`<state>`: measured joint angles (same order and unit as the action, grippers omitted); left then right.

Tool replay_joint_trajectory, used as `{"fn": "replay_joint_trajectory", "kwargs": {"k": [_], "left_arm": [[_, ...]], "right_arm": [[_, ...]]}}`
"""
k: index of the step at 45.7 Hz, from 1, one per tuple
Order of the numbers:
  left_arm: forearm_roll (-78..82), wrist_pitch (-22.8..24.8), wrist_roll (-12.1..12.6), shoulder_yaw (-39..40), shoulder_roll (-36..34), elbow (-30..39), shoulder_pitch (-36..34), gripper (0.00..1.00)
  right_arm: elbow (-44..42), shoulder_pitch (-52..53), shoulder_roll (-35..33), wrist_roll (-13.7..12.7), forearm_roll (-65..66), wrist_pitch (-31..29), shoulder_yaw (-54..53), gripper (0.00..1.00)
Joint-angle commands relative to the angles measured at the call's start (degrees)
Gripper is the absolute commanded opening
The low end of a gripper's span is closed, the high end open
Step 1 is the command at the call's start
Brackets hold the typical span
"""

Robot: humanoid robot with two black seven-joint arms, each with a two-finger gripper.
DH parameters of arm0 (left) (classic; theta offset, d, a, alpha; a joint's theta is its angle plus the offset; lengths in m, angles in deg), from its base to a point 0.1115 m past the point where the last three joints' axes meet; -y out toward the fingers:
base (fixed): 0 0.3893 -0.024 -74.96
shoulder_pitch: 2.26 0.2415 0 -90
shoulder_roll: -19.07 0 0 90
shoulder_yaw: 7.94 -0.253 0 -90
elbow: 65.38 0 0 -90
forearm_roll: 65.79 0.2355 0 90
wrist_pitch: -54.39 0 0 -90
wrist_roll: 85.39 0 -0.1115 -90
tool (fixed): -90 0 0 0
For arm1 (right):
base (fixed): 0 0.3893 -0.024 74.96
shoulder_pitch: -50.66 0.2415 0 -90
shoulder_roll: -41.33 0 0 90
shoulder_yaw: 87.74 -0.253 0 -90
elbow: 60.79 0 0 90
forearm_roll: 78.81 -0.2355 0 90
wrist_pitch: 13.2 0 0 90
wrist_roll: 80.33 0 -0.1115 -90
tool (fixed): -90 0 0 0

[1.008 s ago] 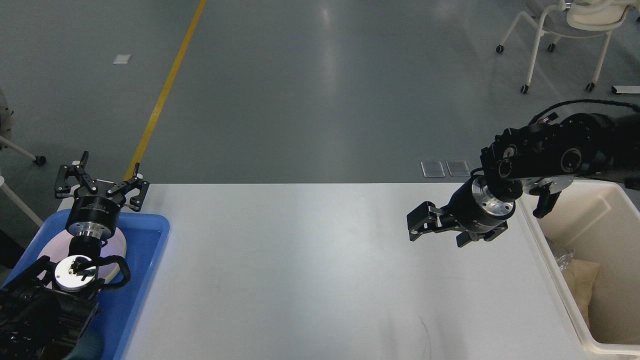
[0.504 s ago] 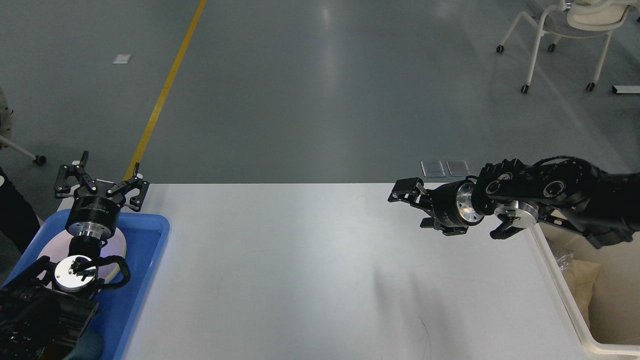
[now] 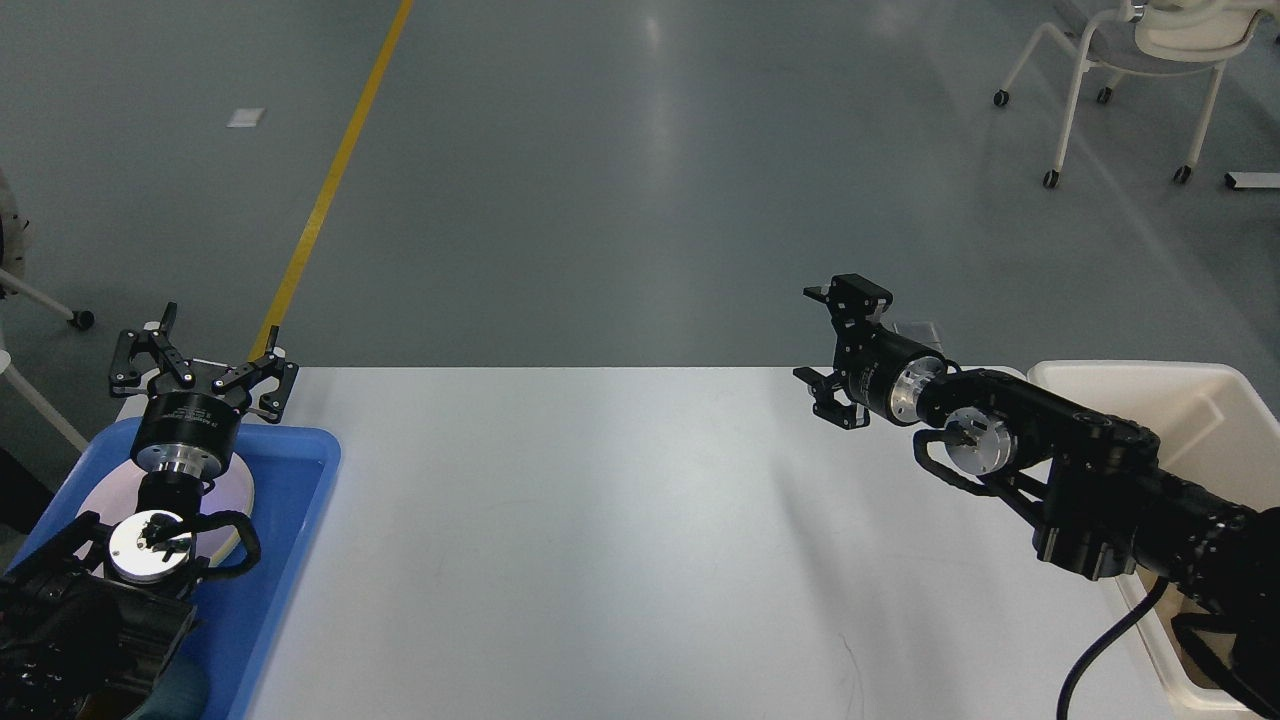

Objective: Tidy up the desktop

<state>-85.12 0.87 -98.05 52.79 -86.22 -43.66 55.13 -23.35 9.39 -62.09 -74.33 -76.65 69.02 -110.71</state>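
The desktop (image 3: pixel 620 520) is a large glossy white tabletop that fills the lower middle of the head view. My left gripper (image 3: pixel 205 352) is open and empty, held above the far end of a blue tray (image 3: pixel 290 500) at the desktop's left edge. My right gripper (image 3: pixel 835 345) is open and empty, raised over the desktop's far right edge, fingers spread and pointing up and left. Its arm comes in from the lower right.
The blue tray holds a white round plate (image 3: pixel 232 492), mostly hidden by my left arm. A cream-white bin (image 3: pixel 1190 400) stands at the desktop's right side. A white chair (image 3: pixel 1130 60) stands on the grey floor at the far right. A yellow floor line (image 3: pixel 330 180) runs at the far left.
My right arm has swung over the desktop's right side at about the same height, and its gripper has turned upward. My left arm has not moved.
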Motion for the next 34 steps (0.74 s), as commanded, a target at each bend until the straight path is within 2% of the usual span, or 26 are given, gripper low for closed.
{"fn": "replay_joint_trajectory", "kwargs": {"k": [1,6,10,19,34], "left_arm": [[0.0,0.0,0.0,0.0,0.0,0.0,0.0,0.97],[0.0,0.0,0.0,0.0,0.0,0.0,0.0,0.97],[0.0,0.0,0.0,0.0,0.0,0.0,0.0,0.97],[0.0,0.0,0.0,0.0,0.0,0.0,0.0,0.97],[0.0,0.0,0.0,0.0,0.0,0.0,0.0,0.97]], "right_arm": [[-2.4,-2.3,3.6,9.0,0.0,0.3,-4.1,1.00],[-7.4,-4.1,6.0,16.7,-0.3,0.8,-5.0,1.00],[-8.8,-5.5,7.5,19.7,-0.5,0.5,-7.5,1.00],[-8.7,-9.5,8.8,21.5,-0.5,0.2,-17.3,1.00],[-8.9,-9.7,8.4,21.6,-0.4,0.2,-17.5,1.00]]}}
